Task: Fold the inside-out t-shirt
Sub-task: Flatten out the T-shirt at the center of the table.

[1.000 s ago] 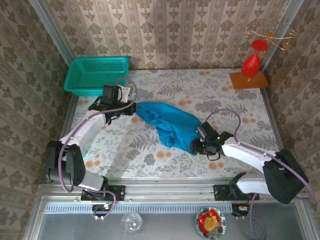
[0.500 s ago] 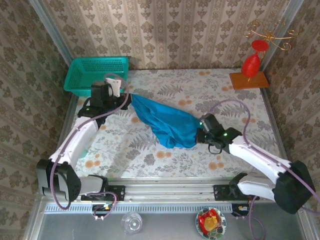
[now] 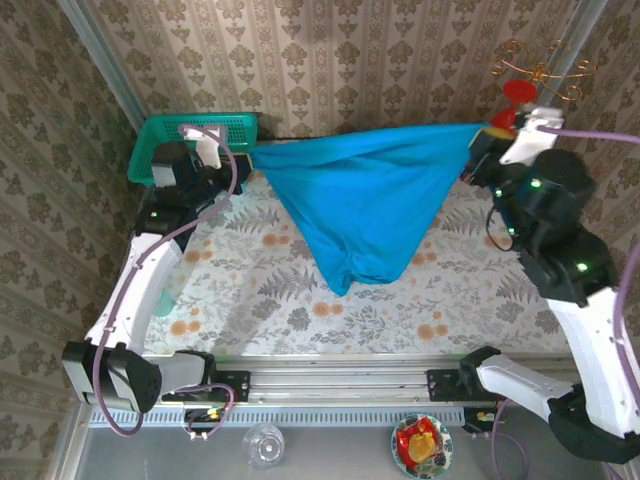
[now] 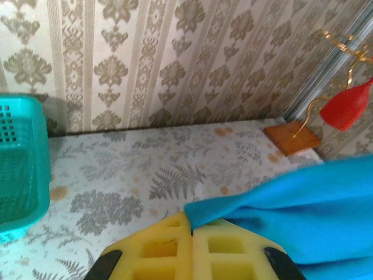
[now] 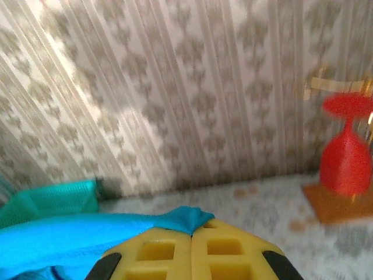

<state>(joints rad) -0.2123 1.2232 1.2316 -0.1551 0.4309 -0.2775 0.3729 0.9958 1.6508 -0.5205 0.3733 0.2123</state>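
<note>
The teal mesh basket sits in the far left corner of the surface, and its floor is mostly hidden from above by the left arm. Well away from it, past the near rail, a small bowl holds something red and yellow, with a clear glass well to its left.

The left gripper is raised just off the basket's right rim, and the right gripper is up at the opposite side, well apart from the basket. The blue t-shirt is stretched between them. Its top edge runs taut from the basket side across the back wall, and the rest sags to a rounded point toward the near side. I cannot tell whether that point touches the surface. Bare floral surface lies open on the near side of the basket and all around the hanging cloth.

Up close, the left gripper is fully closed, its yellow pads pinching a corner of the shirt. It also shows the red ornament on its wooden base — from above, the right arm covers that base. The right gripper is likewise clamped tight on a shirt corner, though the picture is blurred — the basket shows beyond the blue edge.
</note>
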